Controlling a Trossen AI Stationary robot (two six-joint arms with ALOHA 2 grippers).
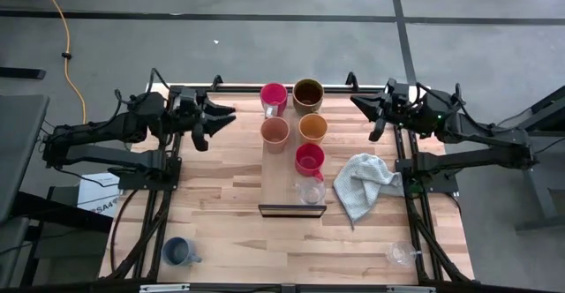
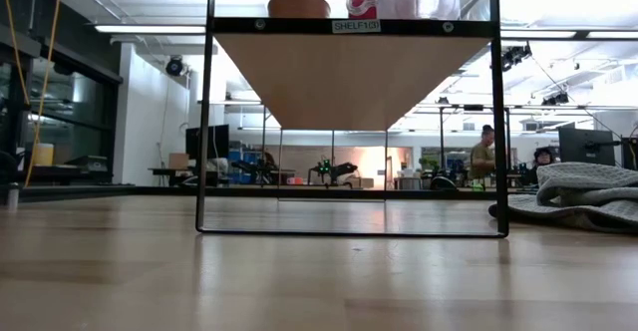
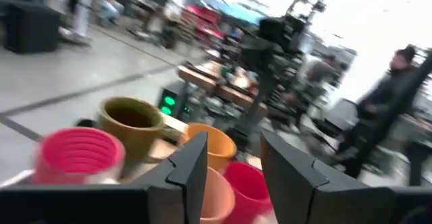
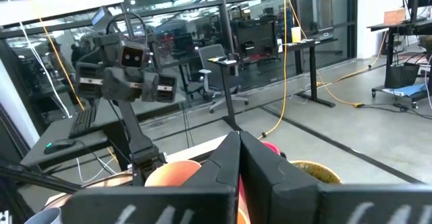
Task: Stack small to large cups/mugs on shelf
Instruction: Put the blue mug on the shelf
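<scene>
Shelf [image 1: 269, 165] at table centre, carrying six cups in two rows: red mug [image 1: 274, 94], olive-brown mug [image 1: 308, 93], two orange cups [image 1: 274, 131], second red mug [image 1: 309, 159], clear glass cup [image 1: 310, 191]. Blue mug [image 1: 177, 251] and second glass cup [image 1: 400, 254] off shelf, near front table edge. Left gripper [image 1: 214, 119] raised at far-left corner, jaws part open, empty. Right gripper [image 1: 364, 108] at far-right corner, jaws closed, empty.

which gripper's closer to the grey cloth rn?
Right. The right gripper hangs above the table's far right edge, just beyond the grey cloth on the same side. The left gripper is across the shelf, at the far left.
</scene>
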